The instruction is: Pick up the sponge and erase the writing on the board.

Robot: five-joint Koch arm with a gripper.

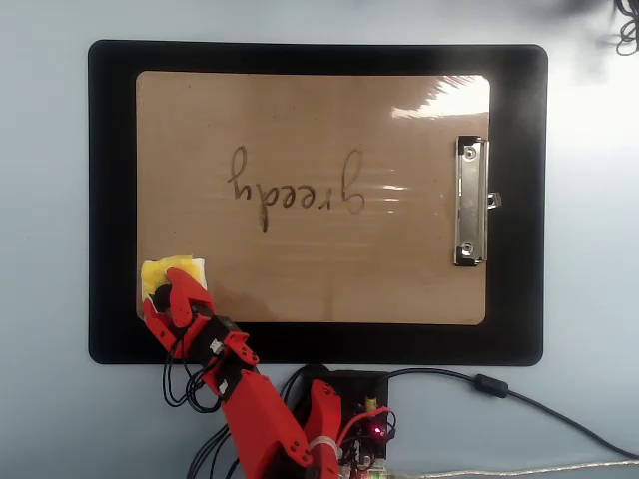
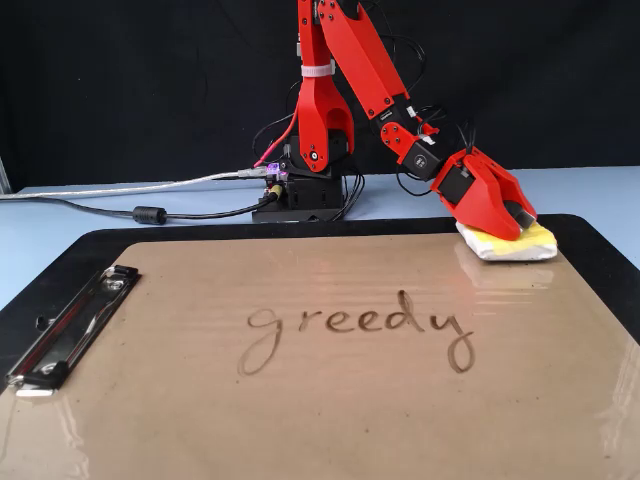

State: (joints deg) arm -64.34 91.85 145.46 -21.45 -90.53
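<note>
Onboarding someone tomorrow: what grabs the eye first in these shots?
The red arm, reaching down to the yellow sponge at the board's lower-left corner in the overhead view, its jaws over the sponge. Next, the cursive writing mid-board, intact, and the silver clip at the right end.

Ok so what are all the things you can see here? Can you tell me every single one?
sponge: one, yellow with a white edge, on the board's lower-left corner in the overhead view
writing: one dark word, "greedy", mid-board
board: one, tan, on the black mat
metal clip: one, silver, at the board's right end in the overhead view
black mat: one, under the board
cables: several, black and pale, by the base
arm: one, red
tool: one, red, down on the sponge
</note>
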